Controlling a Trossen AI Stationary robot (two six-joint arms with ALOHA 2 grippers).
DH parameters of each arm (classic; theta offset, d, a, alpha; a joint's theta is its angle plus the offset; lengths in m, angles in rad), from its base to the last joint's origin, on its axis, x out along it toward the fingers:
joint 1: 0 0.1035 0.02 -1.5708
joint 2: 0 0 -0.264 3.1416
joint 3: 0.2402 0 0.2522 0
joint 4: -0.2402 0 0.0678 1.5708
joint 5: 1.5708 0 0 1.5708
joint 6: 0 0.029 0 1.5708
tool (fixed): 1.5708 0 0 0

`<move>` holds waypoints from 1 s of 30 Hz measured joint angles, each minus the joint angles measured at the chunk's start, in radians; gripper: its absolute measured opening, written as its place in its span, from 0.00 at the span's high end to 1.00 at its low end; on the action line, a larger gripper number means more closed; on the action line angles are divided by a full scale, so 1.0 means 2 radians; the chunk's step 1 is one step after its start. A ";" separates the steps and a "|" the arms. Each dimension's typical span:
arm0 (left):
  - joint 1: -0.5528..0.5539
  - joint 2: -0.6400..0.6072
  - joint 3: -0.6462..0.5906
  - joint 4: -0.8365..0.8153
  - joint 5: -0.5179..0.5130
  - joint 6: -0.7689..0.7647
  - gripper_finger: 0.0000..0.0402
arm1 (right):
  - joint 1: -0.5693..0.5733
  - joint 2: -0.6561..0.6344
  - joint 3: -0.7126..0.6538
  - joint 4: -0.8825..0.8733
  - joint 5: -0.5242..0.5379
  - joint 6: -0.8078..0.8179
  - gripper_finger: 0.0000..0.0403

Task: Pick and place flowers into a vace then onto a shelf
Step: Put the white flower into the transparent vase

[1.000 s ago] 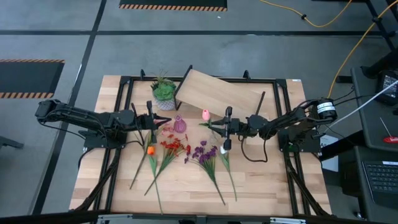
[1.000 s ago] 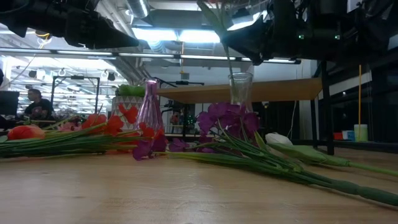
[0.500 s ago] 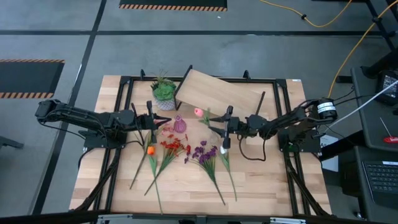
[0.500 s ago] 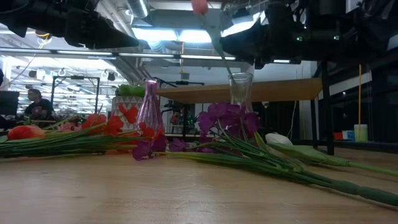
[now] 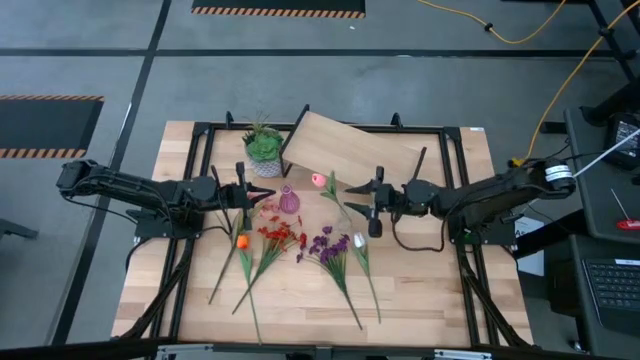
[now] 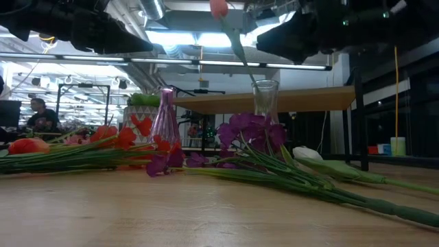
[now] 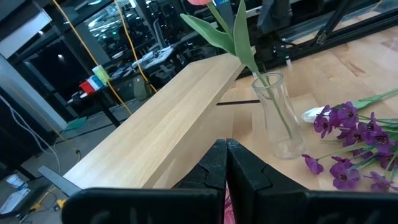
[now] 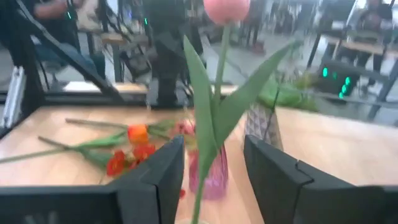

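Observation:
A pink tulip (image 5: 318,180) (image 8: 226,9) stands with its stem in a clear glass vase (image 7: 277,118) (image 6: 266,96) and leans against the rim. My right gripper (image 5: 368,207) (image 8: 212,149) is open, just right of the vase, touching nothing. My left gripper (image 5: 240,187) (image 7: 225,155) is shut and hovers left of a pink vase (image 5: 288,200). On the table lie an orange tulip (image 5: 241,241), red clusters (image 5: 278,237), purple clusters (image 5: 328,243) and a white tulip (image 5: 358,240). The shelf (image 5: 350,150) stands at the far side.
A spiky green plant in a white pot (image 5: 263,148) stands left of the shelf. Black frame rails (image 5: 200,200) run along both sides of the table. The loose stems spread across the table's middle toward its near edge (image 5: 320,335). A person (image 6: 41,113) sits in the room behind.
My right gripper has drawn back toward the table's right edge and come off the pink tulip's stem. The tulip, held upright before, now stands free in the clear vase and has tipped toward the table's left.

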 joint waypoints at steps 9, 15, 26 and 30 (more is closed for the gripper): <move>0.000 0.000 0.000 0.000 0.023 -0.015 1.00 | 0.013 -0.030 0.119 -0.272 0.003 0.011 0.80; 0.000 0.000 0.000 -0.004 0.005 -0.001 1.00 | 0.064 -0.031 0.199 -0.395 0.026 0.013 0.98; 0.000 0.000 0.000 0.001 0.020 -0.008 1.00 | 0.192 -0.031 0.216 -0.484 0.181 0.159 0.99; 0.000 0.000 0.000 0.001 0.089 -0.046 1.00 | 0.228 -0.020 0.214 -0.520 0.233 0.243 0.99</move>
